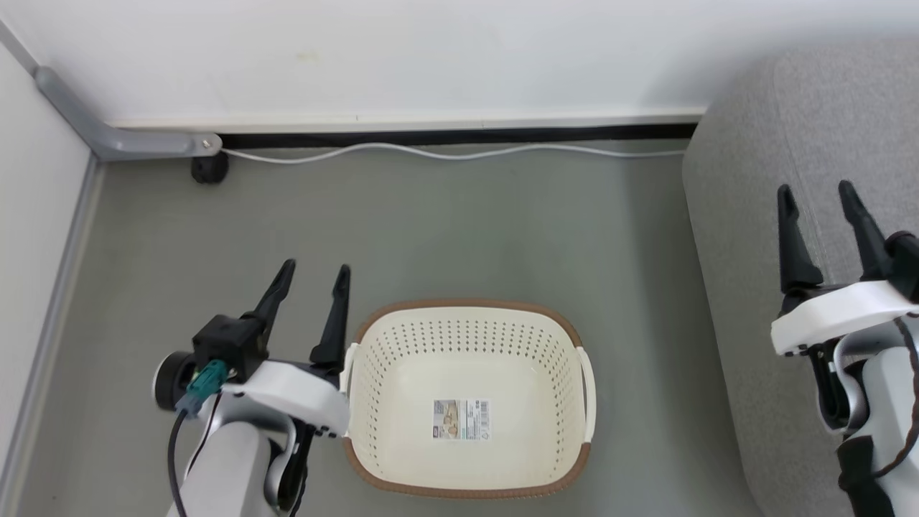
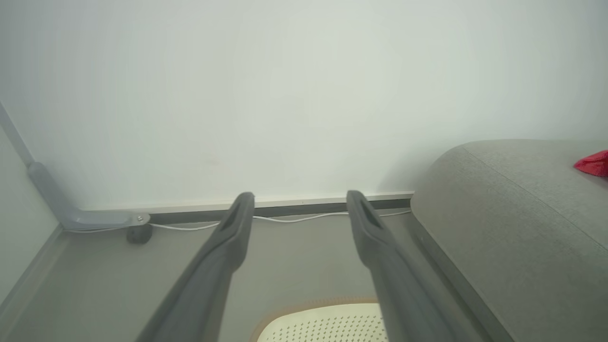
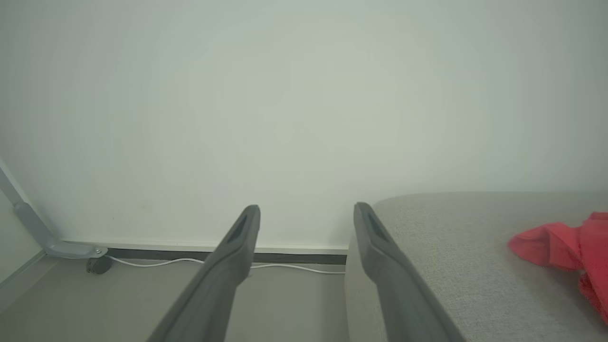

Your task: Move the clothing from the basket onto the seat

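The cream basket (image 1: pixel 373 345) with a brown rim stands on the floor, holding nothing but a paper label (image 1: pixel 461 419); its far rim (image 2: pixel 313 304) shows in the left wrist view. Red clothing (image 3: pixel 565 249) lies on the grey seat (image 3: pixel 465 266), and a corner of the clothing (image 2: pixel 593 163) shows on the seat (image 2: pixel 513 223) in the left wrist view. My left gripper (image 1: pixel 312 276) is open just left of the basket, nothing between its fingers. My right gripper (image 1: pixel 818 192) is open above the seat (image 1: pixel 761 215), holding nothing.
A white wall with a baseboard runs along the back. A white cable (image 1: pixel 445 152) lies on the grey floor along it. A grey pipe (image 1: pixel 108 136) and a small black foot (image 1: pixel 210 169) sit in the back left corner.
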